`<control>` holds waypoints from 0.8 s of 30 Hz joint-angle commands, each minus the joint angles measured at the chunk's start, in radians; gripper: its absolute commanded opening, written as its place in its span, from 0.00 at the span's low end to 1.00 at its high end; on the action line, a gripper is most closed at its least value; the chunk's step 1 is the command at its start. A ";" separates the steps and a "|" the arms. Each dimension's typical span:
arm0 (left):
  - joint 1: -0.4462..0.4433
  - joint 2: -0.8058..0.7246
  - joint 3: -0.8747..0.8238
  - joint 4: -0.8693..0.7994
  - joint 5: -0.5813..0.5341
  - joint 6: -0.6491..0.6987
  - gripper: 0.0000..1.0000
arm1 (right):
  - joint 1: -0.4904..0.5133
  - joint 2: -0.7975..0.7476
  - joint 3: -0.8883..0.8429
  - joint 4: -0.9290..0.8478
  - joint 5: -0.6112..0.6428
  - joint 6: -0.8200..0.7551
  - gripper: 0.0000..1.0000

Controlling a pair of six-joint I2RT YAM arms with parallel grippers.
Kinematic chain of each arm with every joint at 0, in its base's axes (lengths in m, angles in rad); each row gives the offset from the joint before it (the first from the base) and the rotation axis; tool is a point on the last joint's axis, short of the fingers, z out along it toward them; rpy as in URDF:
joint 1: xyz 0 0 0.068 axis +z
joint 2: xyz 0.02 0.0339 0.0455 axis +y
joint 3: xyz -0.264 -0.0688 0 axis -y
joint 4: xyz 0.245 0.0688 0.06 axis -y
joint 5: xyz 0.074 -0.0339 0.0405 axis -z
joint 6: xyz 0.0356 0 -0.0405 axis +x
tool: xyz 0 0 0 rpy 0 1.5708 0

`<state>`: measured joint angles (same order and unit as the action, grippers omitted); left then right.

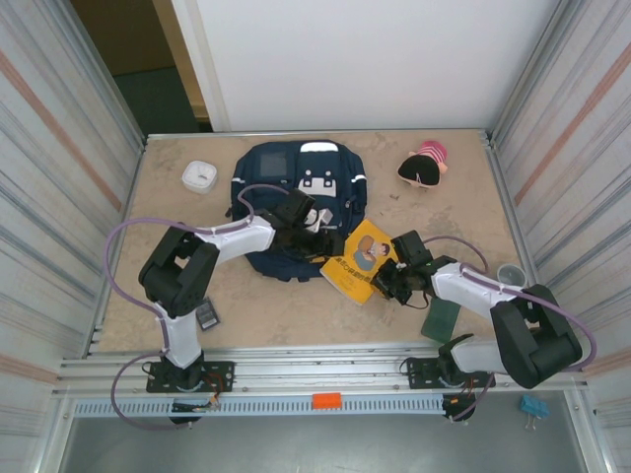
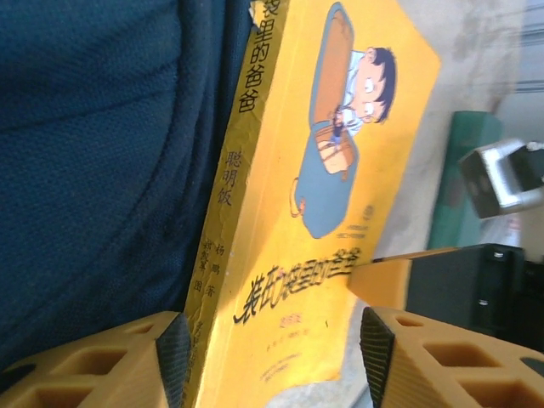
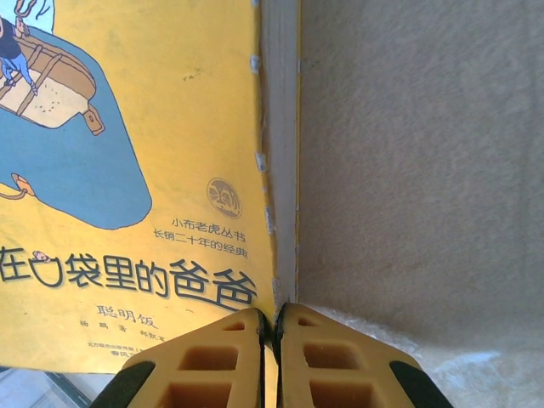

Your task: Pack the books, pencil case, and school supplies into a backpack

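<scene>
1. Backpack [image 1: 296, 187]: lies flat at the far middle of the counter [image 1: 473, 212]; navy, white patches facing up.
2. Yellow book [image 1: 357, 258]: cover up, just right of the backpack's near corner; in the left wrist view its spine [image 2: 223, 212] runs along the navy fabric.
3. Left fingers [image 1: 317, 227]: reach over the backpack to the book; spread, one on each side of the book's end; one pad [image 2: 174, 350] sits at the spine, the other pad [image 2: 378, 344] stands just clear of the cover's edge; whether either presses the book cannot be told.
4. Right fingers [image 1: 386, 281]: pressed together, pinching the yellow book's open edge at a corner; in the right wrist view the fingertips [image 3: 242, 340] meet on a thin yellow sliver, the page block showing just above them.
5. Green book [image 1: 441, 317]: flat on the counter near its front edge, beside the right forearm; apart from the yellow book.
6. Black rectangle [image 1: 207, 315]: flat on the counter, just beside the left arm's upright link.
7. Plush [image 1: 424, 165]: far right of the counter, well apart from the backpack.
</scene>
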<state>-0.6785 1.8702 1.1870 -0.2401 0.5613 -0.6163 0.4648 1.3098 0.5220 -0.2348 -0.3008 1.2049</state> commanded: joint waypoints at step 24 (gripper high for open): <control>-0.109 -0.069 -0.096 0.191 0.351 -0.140 0.54 | 0.000 -0.019 -0.065 0.216 -0.082 0.063 0.10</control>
<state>-0.6987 1.8362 1.1313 -0.1818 0.5236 -0.6262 0.4603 1.2858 0.4778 -0.1574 -0.3241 1.2304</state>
